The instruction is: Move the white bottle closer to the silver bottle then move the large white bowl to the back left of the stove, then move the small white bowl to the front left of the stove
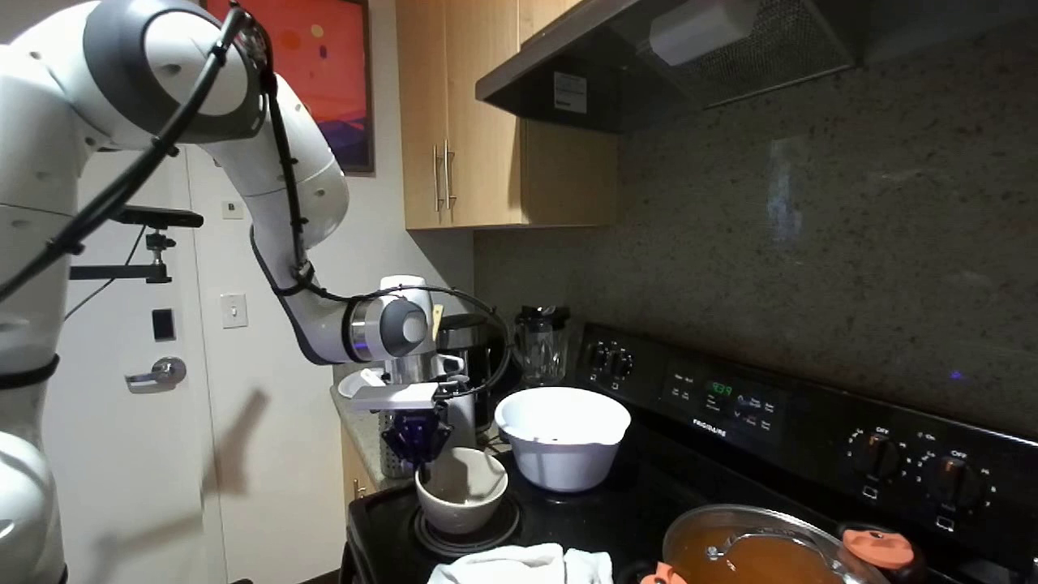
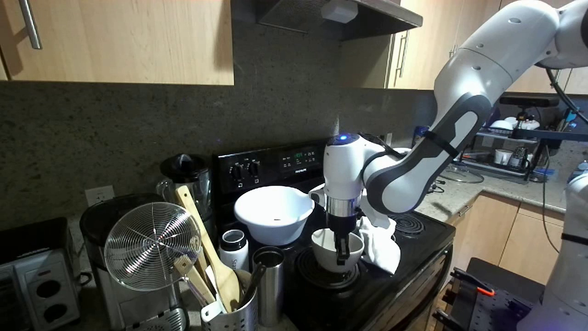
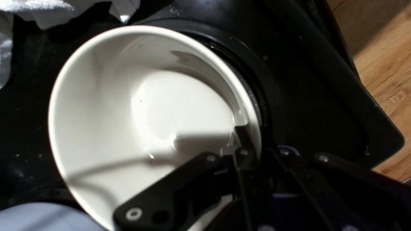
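Observation:
The small white bowl (image 1: 458,517) stands on the front left coil burner of the black stove (image 2: 409,257). My gripper (image 3: 255,132) points down and is shut on its rim, one finger inside the bowl and one outside; it also shows in an exterior view (image 2: 342,255). The large white bowl (image 2: 271,230) sits behind it at the back left of the stove, in both exterior views (image 1: 561,462); its edge shows in the wrist view (image 3: 45,218). The white bottle (image 2: 234,257) stands beside the stove, close to the silver bottle (image 2: 270,289), apart or touching I cannot tell.
A metal utensil holder (image 2: 234,319) with spoons and a strainer (image 2: 154,246) stands beside the bottles. A blender (image 1: 542,349) is behind. A white towel (image 2: 381,243) lies on the stove near the small bowl. An orange-brown pan with a glass lid (image 1: 762,556) is on the stove.

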`<state>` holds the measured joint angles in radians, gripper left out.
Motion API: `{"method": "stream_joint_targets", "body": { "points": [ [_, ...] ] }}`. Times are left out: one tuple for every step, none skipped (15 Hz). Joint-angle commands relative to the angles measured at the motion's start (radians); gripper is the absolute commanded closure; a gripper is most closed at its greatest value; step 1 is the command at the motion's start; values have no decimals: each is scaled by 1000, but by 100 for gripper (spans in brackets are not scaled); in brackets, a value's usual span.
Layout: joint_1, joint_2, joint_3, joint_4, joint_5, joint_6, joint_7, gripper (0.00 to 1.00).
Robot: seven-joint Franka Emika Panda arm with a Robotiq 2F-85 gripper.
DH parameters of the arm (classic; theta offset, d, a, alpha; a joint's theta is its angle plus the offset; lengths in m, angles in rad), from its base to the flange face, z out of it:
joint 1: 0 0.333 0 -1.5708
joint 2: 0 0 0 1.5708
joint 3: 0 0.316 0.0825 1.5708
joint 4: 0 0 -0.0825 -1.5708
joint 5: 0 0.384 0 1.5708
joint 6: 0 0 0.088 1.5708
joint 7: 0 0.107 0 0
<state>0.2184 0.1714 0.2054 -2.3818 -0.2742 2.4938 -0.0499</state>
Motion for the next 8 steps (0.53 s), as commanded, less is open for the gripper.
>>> {"method": "stream_joint_targets", "body": {
  "points": [
    [20,-50,-5,-37,-36,20,46,64],
    [25,-49,-7,-37,-49,20,60,64],
    [26,-48,-6,-35,-51,20,63,58],
    [29,-49,-5,-33,-53,19,66,50],
    [31,-54,-4,-33,-56,19,72,43],
    [33,-56,-5,-32,-62,19,76,35],
    [35,-56,-6,-30,-69,21,79,28],
    [35,-59,-4,-28,-69,17,74,19]
  ]
}}
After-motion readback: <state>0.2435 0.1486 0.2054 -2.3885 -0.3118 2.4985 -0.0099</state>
